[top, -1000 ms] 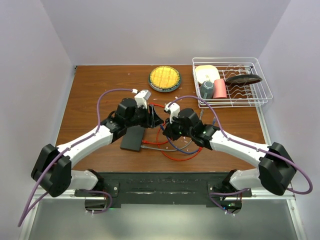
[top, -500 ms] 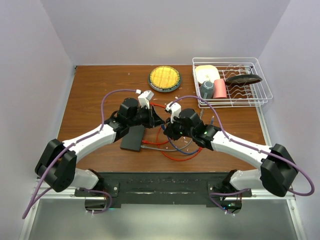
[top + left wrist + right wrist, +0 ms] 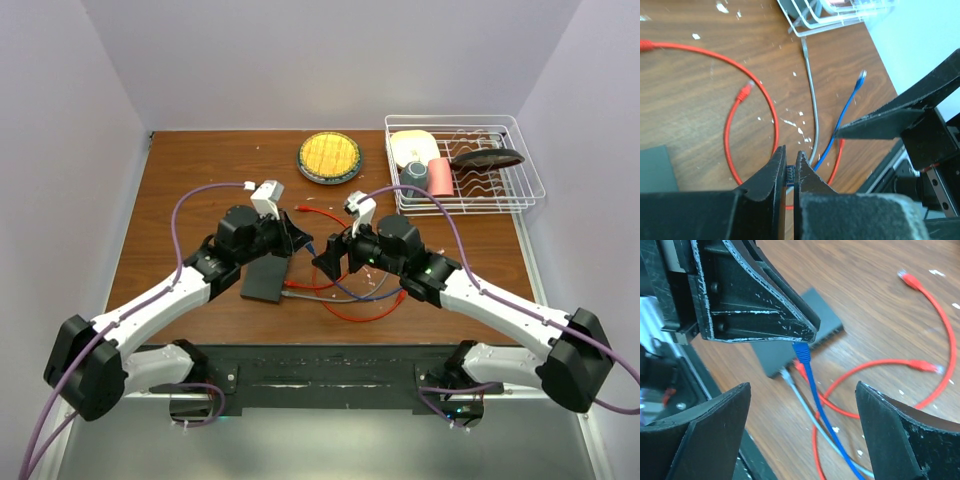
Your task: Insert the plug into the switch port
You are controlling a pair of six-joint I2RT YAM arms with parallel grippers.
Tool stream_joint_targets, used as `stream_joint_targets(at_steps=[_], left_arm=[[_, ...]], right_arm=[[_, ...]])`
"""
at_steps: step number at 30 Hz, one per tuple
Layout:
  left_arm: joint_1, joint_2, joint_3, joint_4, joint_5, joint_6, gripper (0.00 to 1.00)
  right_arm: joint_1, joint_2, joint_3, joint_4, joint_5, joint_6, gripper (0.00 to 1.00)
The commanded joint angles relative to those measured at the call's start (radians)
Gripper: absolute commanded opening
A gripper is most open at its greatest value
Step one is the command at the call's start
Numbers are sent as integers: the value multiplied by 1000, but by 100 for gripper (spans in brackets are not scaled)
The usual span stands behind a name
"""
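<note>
Pinching the blue plug (image 3: 801,351) between them, the left fingers (image 3: 771,172) are pressed together on it well above and to the right of the switch (image 3: 265,278), which lies flat on the desk (image 3: 180,190). The plug does not touch a port. From the plug, the blue cable (image 3: 812,390) runs down and away from the switch across the wood. We see the right fingers (image 3: 705,430) spread wide and holding nothing, flanking that cable just to the right of the switch. A grey cable's plug (image 3: 785,373) lies near the switch's socketed edge, and a red cable (image 3: 922,365) loops on the desk to the right of the switch. Well beyond the switch sit a round yellow dish (image 3: 329,156) and a white wire rack (image 3: 470,205).
</note>
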Motion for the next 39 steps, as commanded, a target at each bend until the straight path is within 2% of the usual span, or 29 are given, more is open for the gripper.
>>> stream_joint_targets(at_steps=[1, 6, 7, 10, 17, 32, 39], left_arm=[[3, -63, -19, 14, -83, -8, 0], [3, -108, -30, 6, -112, -22, 0], [3, -112, -32, 6, -114, -25, 0], [5, -122, -36, 6, -118, -28, 0], [5, -113, -35, 17, -109, -32, 0], [5, -91, -25, 34, -94, -40, 0], [5, -88, -24, 40, -86, -38, 0]], right_arm=[[-4, -3, 8, 108, -107, 48, 84], [-4, 68, 72, 109, -124, 26, 71], [-1, 80, 84, 95, -107, 25, 65], [-3, 123, 132, 55, -58, 13, 58], [-3, 158, 181, 29, -9, -11, 51], [-1, 200, 158, 55, -89, -21, 50], [-1, 215, 154, 75, -93, -16, 47]])
